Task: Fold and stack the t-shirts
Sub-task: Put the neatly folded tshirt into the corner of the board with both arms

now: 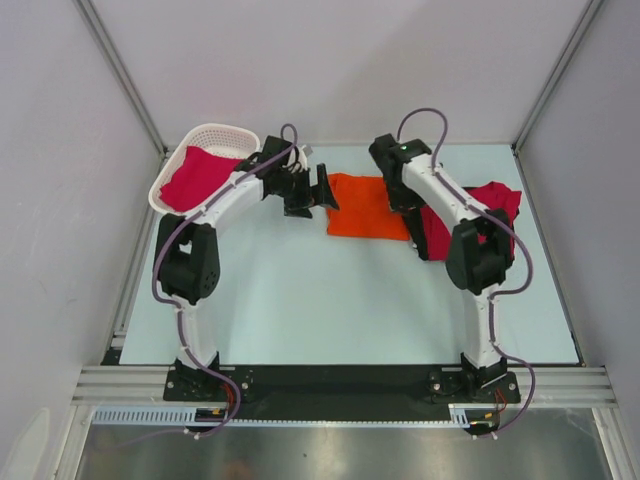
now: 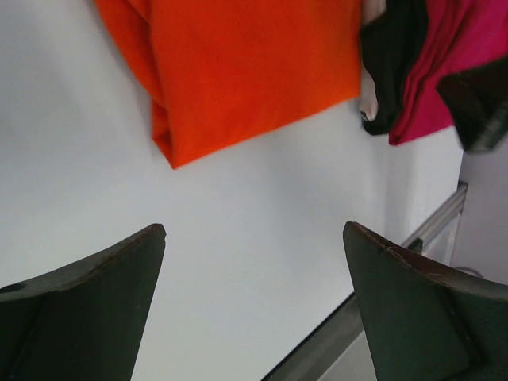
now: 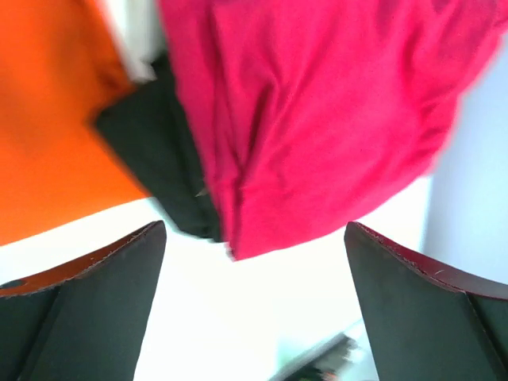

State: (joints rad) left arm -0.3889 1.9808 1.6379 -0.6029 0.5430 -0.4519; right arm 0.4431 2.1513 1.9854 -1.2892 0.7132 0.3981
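Top external view: orange t-shirt (image 1: 368, 207) lies folded flat, a neat rectangle, at ctr-back of the pale surface (image 1: 330, 300). Crimson t-shirt (image 1: 497, 200) sits rumpled just to its right, partly hidden under the right arm (image 1: 480, 255). That arm covers the gap btwn the two, so can't tell if they touch. Other crimson t-shirt (image 1: 195, 175) is bunched inside the white lattice basket (image 1: 215, 133) at back left, well apart from the rest. Left arm (image 1: 225, 200) bends across in front of the basket, its tip just left of the orange shirt's edge.

Left wrist view: left claw (image 2: 254, 230) has jaws spread wide w/ nothing btwn them, only bare surface below. Orange shirt's folded corner lies ahead of the fingertips (image 2: 151, 238), not touching.

Right wrist view: right claw (image 3: 255, 230) also spread wide, gripping nothing. Crimson cloth fills the top right w/ loose folds, and its lower edge lies just ahead of the claw. Orange shows at top left. A dark shape sits btwn the two shirts; can't tell what it is. Pic is a bit blurred.
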